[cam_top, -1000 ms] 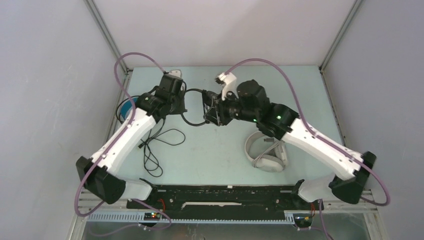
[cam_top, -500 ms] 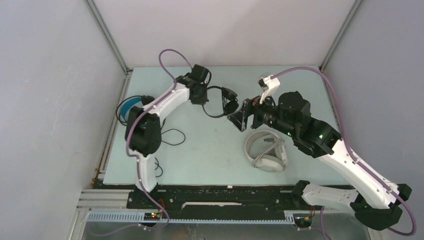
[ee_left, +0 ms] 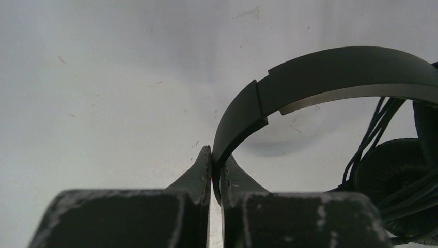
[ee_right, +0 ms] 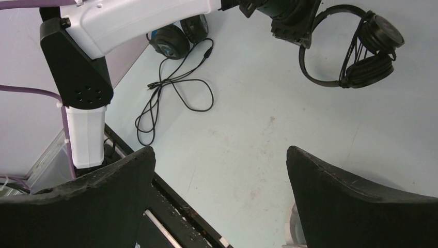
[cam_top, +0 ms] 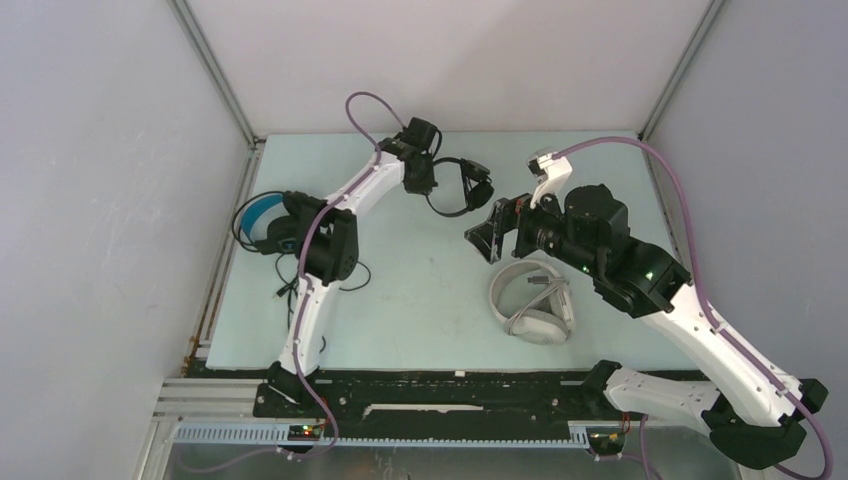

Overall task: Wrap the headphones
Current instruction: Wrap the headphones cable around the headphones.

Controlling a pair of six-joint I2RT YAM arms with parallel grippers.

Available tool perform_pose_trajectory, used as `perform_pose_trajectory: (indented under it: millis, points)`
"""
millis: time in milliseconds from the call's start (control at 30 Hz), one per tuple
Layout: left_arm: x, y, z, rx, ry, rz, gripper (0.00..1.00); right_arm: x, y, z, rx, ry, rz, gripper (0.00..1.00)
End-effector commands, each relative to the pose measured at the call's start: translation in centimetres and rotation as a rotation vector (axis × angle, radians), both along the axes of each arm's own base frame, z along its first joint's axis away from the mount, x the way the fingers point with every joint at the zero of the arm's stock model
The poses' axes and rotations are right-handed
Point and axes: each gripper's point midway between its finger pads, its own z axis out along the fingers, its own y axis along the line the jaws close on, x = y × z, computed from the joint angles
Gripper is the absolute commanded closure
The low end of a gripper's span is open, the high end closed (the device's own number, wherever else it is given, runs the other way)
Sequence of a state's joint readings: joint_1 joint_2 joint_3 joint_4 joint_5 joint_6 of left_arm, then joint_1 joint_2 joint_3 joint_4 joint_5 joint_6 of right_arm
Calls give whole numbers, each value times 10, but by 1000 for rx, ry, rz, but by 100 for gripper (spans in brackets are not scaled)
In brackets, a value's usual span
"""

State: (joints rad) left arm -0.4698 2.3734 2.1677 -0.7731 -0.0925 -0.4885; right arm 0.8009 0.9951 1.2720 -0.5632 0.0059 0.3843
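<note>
The small thin black headphones (cam_top: 462,187) hang by their headband (ee_left: 335,72) from my left gripper (cam_top: 428,190) near the table's far middle; its jaws are shut on the band's middle (ee_left: 216,160). Thin cable lies wound around the ear cups (ee_right: 373,66). My right gripper (ee_right: 219,150) stands wide open with nothing between its fingers, just right of those headphones and apart from them (cam_top: 495,230). The white headphones (cam_top: 530,305) lie on the table under the right arm. The bulky black headphones with blue lining (cam_top: 265,220) rest at the left edge.
A loose black cable (ee_right: 175,88) trails from the bulky headphones toward the near left (cam_top: 300,285). Grey walls close in the table on three sides. The black rail (cam_top: 450,390) with both arm bases runs along the near edge.
My right gripper opened, let go of the small black headphones and drew back to the right. The left arm stretched out and carried them toward the far middle.
</note>
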Motion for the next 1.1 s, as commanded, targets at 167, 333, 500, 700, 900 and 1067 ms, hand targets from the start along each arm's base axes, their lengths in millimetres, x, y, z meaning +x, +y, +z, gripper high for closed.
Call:
perform_pose_trajectory:
  millis: [167,333,500,700,900,1067]
  points:
    - [11,-20,-1,-111,-8,-2,85,5,-3,9,17,-36,-1,0]
    - [8,-19,-8,-110,2,-1,83,16,-17,2,-9,-18,-55,0]
    - [8,-17,-11,-104,9,0,78,16,-16,0,3,-10,-49,0]
    - [8,-9,-5,-86,0,-9,68,15,-15,-3,7,-5,-42,0]
    - [4,3,10,-79,-12,-3,62,21,-18,-9,-5,-12,-57,1]
    - [-14,20,58,-38,-51,-23,52,26,-17,-16,-10,-2,-63,0]
